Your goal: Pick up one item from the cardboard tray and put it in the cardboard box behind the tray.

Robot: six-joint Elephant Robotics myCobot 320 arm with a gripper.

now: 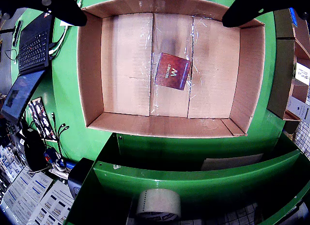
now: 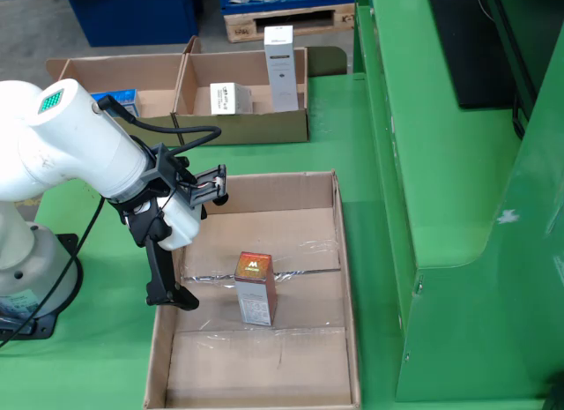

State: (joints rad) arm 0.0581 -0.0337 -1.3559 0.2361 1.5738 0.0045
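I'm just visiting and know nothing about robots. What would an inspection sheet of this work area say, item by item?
Surface: green table, with a laptop and cables beside the tray.
Job's things: shallow cardboard tray holds one upright red-topped box; divided cardboard box behind it holds a tall white carton, a small white carton and a blue item.
Clutter: roll of tape and a keyboard, seen in the gripper view.
Grippers: black gripper hangs open over the tray's left edge, holding nothing.
Cables: black cable loops along the white arm.
Surroundings: green metal frame, wooden pallet.
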